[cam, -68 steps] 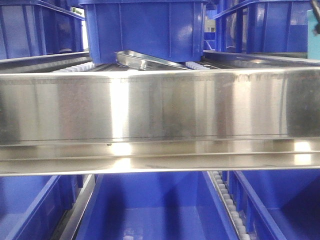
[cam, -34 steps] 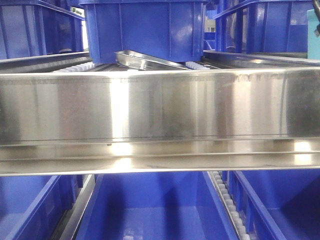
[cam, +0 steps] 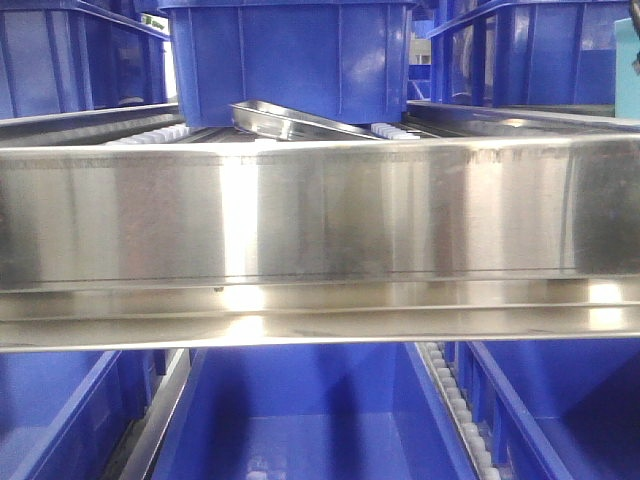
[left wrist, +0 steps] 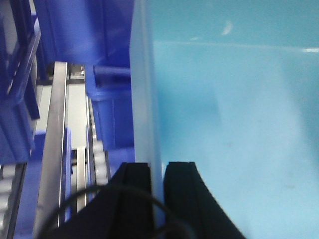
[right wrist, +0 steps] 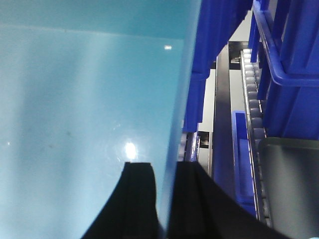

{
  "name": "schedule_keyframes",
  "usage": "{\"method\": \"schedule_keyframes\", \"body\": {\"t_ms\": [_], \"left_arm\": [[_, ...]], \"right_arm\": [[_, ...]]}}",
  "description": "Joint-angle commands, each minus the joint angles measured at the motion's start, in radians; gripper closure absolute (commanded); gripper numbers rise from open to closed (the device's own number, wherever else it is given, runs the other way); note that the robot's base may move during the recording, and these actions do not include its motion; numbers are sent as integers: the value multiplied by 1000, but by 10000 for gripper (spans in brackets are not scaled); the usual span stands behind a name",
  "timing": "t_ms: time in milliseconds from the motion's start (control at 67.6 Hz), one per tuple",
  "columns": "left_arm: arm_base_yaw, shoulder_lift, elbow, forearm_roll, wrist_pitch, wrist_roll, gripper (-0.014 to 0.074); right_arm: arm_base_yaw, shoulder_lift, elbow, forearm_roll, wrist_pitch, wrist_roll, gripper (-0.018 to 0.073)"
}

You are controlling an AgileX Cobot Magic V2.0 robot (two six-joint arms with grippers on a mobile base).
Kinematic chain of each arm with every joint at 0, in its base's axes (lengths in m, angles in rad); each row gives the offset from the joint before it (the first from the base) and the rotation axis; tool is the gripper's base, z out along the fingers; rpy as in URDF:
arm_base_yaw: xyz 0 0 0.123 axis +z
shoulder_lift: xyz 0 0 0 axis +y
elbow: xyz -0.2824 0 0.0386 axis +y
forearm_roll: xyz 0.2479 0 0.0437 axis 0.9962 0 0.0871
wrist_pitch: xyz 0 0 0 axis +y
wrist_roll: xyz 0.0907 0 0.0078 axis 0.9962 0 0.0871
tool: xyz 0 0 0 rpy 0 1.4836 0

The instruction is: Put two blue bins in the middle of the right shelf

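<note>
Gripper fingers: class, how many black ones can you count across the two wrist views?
4. Two fingers on the left gripper, one each side of a pale blue bin wall; two on the right gripper, likewise straddling a pale blue bin wall. None seems hidden.

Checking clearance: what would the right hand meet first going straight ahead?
The right hand grips the pale blue bin's wall; straight on, its outer finger likely meets the dark blue bin first, though depth is unclear.

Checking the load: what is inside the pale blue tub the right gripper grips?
In the pale sky-blue plastic tub, only bare floor and walls show. Jaws of the right gripper cover the near edge.
</note>
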State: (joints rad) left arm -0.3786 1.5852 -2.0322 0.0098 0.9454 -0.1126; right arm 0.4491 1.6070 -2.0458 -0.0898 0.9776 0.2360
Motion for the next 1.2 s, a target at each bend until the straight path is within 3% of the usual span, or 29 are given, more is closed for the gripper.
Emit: {"method": "schedule_keyframes", "body": {"t_ms": [0, 1183], "left_arm": [[-6, -15, -16, -64, -20, -2, 707], [-6, -15, -16, -64, -22, -2, 707]], "right_arm": [[1, -13, -10, 15, -89, -16, 712], [1, -13, -10, 15, -89, -16, 712]]}}
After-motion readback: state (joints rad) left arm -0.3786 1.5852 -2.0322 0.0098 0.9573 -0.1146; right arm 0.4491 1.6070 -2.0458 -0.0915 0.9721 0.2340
